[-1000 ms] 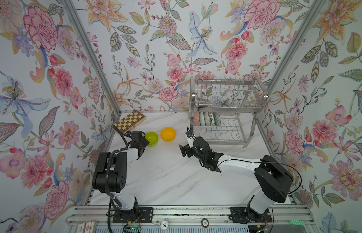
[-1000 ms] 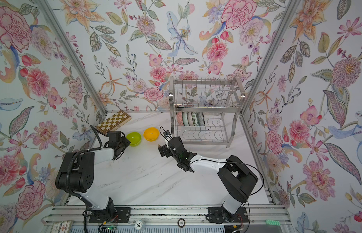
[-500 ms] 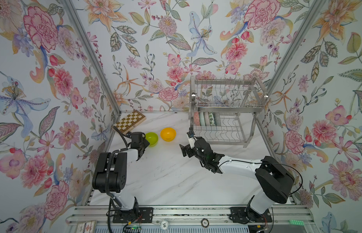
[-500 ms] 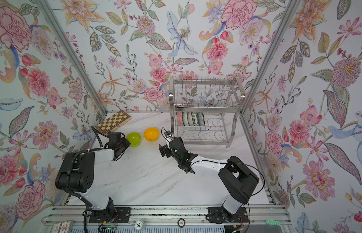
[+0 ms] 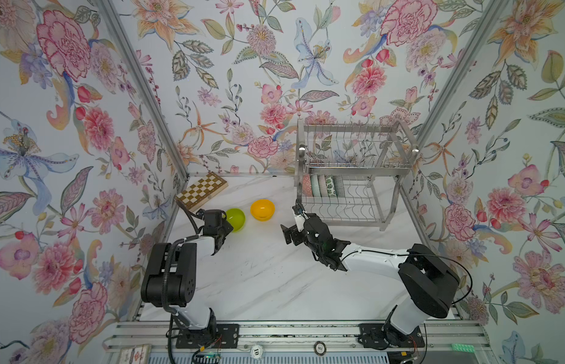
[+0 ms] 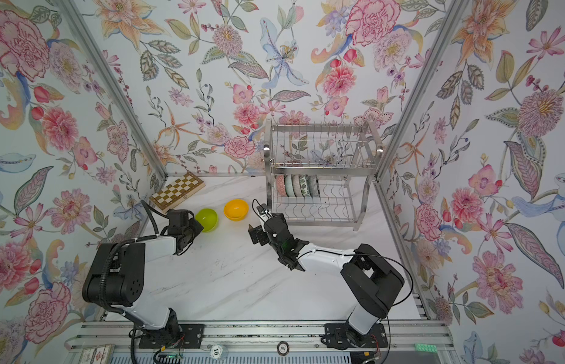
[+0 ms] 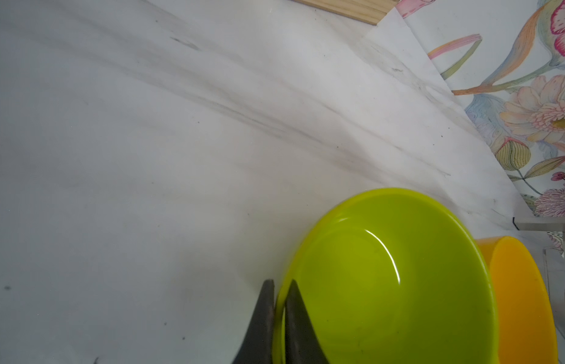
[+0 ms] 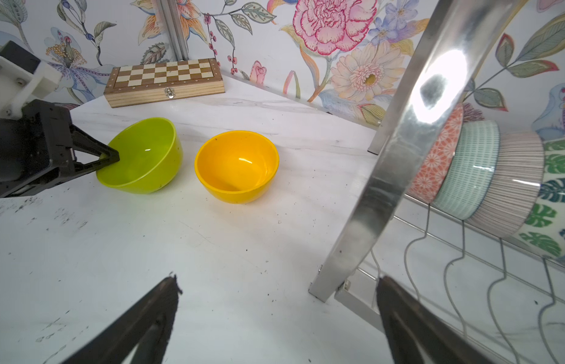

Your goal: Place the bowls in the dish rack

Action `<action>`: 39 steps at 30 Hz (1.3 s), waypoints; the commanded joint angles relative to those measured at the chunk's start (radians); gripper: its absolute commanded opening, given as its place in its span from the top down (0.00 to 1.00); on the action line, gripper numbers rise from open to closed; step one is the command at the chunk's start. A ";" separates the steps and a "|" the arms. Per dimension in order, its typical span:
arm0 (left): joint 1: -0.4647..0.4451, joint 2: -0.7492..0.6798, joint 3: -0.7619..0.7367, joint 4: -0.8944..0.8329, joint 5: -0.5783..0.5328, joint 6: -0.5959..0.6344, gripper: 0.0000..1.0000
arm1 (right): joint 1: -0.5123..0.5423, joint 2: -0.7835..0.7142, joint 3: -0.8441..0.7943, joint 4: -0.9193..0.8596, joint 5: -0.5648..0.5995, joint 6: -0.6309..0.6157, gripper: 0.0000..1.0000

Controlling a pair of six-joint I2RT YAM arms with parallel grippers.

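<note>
While the left gripper (image 5: pixel 228 227) is clamped on the rim of the lime green bowl (image 5: pixel 237 219) at that bowl's 8 o'clock, both top views show the orange-yellow bowl (image 5: pixel 262 209) standing mouth-up just beside it at 2 o'clock. Both bowls are on the marble table (image 5: pixel 259 283). The dish rack (image 5: pixel 369 171) sits at the table's 1 o'clock. Its lower shelf carries five bowls (image 5: pixel 322 186) on edge, packed in a row at the shelf's 9 o'clock end. The right gripper (image 5: pixel 291 220) hangs with its fingers spread wide and grips nothing. It is at 4 o'clock from the orange-yellow bowl, near the rack's front corner leg. A wooden chessboard (image 5: pixel 201 191) lies at the table's 11 o'clock.

From the left wrist, two dark fingers (image 7: pixel 265 315) pinch the lime green bowl's (image 7: pixel 385 283) wall, one inside the bowl and one outside. The orange-yellow bowl (image 7: pixel 520 299) shows just beyond it.

From the right wrist, the spread fingers (image 8: pixel 161 309) frame bare marble and the rack's flat leg (image 8: pixel 401 173). Behind that leg four racked bowls lean together: a pink-patterned bowl (image 8: pixel 432 157), a pale mint bowl (image 8: pixel 467 170), a striped bowl (image 8: pixel 508 189) and a leaf-printed bowl (image 8: pixel 555 189). A narrow gap parts the two plain bowls on the table.
</note>
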 commanded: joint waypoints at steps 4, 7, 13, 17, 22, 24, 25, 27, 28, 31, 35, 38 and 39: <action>-0.035 -0.195 -0.038 -0.048 -0.025 0.029 1.00 | -0.034 -0.048 -0.033 0.040 0.069 0.052 0.01; -0.100 -0.240 0.003 -0.146 -0.018 0.078 1.00 | -0.052 -0.077 -0.029 0.003 0.062 0.070 0.01; -0.300 -0.257 0.131 -0.387 -0.050 0.233 1.00 | -0.125 -0.199 -0.051 -0.185 0.007 0.204 0.01; -0.451 -0.227 0.177 -0.452 -0.088 0.272 1.00 | -0.206 -0.304 -0.084 -0.336 -0.023 0.286 0.01; -0.588 -0.143 0.195 -0.402 -0.032 0.222 1.00 | -0.323 -0.407 -0.123 -0.440 -0.105 0.388 0.01; -0.637 -0.100 0.214 -0.374 -0.031 0.206 1.00 | -0.376 -0.427 -0.135 -0.462 -0.145 0.411 0.01; -0.658 -0.078 0.228 -0.369 -0.036 0.200 1.00 | -0.386 -0.427 -0.135 -0.469 -0.159 0.417 0.01; -0.701 -0.015 0.264 -0.360 -0.045 0.200 1.00 | -0.396 -0.407 -0.126 -0.491 -0.180 0.425 0.01; -0.718 0.012 0.279 -0.357 -0.053 0.200 1.00 | -0.396 -0.392 -0.122 -0.499 -0.185 0.431 0.01; -0.755 0.079 0.329 -0.357 -0.076 0.207 1.00 | -0.398 -0.334 -0.100 -0.521 -0.224 0.455 0.01; -0.783 0.141 0.366 -0.341 -0.096 0.214 1.00 | -0.395 -0.276 -0.095 -0.506 -0.293 0.491 0.02; -0.792 0.171 0.381 -0.339 -0.100 0.208 1.00 | -0.393 -0.251 -0.097 -0.502 -0.319 0.508 0.06; -0.793 0.178 0.382 -0.334 -0.100 0.207 1.00 | -0.391 -0.246 -0.098 -0.501 -0.325 0.513 0.08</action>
